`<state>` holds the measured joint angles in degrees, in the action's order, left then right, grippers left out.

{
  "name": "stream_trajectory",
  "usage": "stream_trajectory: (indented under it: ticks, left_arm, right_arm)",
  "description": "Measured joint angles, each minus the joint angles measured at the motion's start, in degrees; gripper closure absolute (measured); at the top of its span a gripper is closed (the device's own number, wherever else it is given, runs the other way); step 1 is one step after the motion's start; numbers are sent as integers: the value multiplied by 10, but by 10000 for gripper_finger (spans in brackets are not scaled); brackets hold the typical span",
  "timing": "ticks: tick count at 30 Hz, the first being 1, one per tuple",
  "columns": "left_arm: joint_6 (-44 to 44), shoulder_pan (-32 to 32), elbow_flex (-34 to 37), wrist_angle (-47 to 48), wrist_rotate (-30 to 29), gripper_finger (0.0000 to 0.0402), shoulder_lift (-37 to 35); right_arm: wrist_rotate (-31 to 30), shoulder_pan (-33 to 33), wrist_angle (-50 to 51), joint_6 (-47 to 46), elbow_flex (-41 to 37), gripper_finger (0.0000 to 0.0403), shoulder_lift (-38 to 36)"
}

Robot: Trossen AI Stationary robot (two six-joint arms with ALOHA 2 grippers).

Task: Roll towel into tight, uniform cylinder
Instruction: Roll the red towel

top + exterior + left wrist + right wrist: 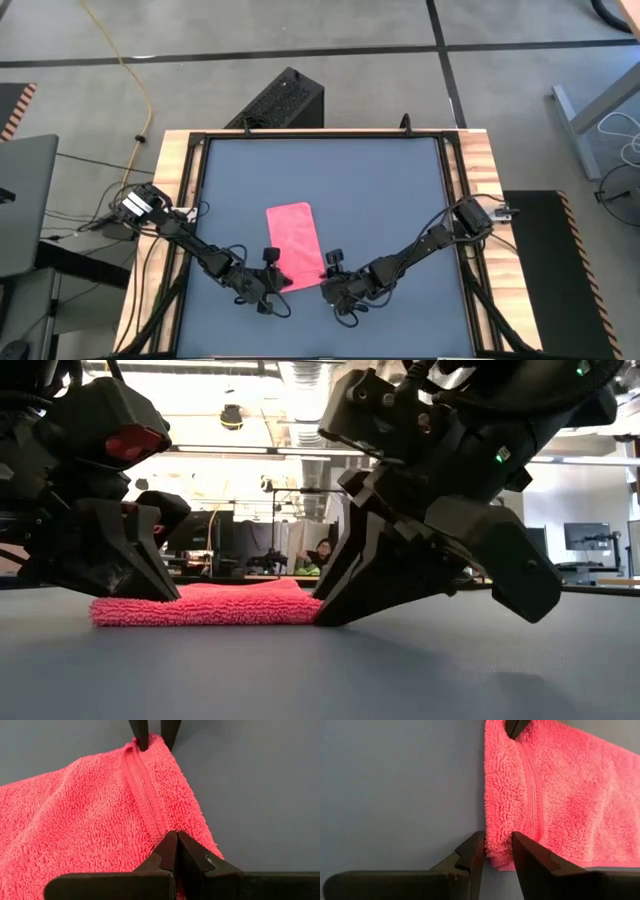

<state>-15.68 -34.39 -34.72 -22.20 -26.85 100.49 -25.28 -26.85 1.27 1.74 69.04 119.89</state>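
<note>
Towel (pixel 294 244) lies flat on the dark desk (pixel 380 190), a narrow pink strip near the front middle, folded lengthwise by the look of its thick edge in the low view, with its near end turned over once. Its near short edge is where both arms meet. The left pincer (pixel 176 851) has its fingers pressed together on one near corner, pinching the hemmed edge. The right pincer (pixel 496 851) straddles the other near corner, its fingers narrow with cloth between them but a gap showing; it seems about to close rather than gripping firmly. Judging from this, only the first turn has been made: the rolling along the strip and the tightening both remain.
</note>
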Motion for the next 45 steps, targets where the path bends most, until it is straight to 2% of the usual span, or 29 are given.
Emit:
stream_trajectory:
  ticks: [4,8,12,15,23,31,37,45]
  left_arm:
    - [-2,0,0,8,6,401,0]
    - [-3,0,0,13,15,401,0]
    - [-7,1,0,13,32,401,0]
    - [-10,1,0,13,39,401,0]
    - [-13,0,0,13,73,401,0]
    - [-16,-1,-1,17,88,401,0]
    - [-16,-1,-1,19,99,401,0]
    - [-16,0,-1,20,116,401,0]
  right_arm:
    - [-18,-3,14,-7,3,303,-1]
    - [-17,-2,36,-27,4,353,-14]
    - [6,3,38,-35,2,391,-25]
    - [45,16,35,-79,2,387,-37]
    - [225,82,30,-223,1,387,-50]
    - [371,120,-8,-274,1,388,-51]
    - [421,145,-7,-320,1,388,-51]
    - [433,167,24,-334,2,389,-51]
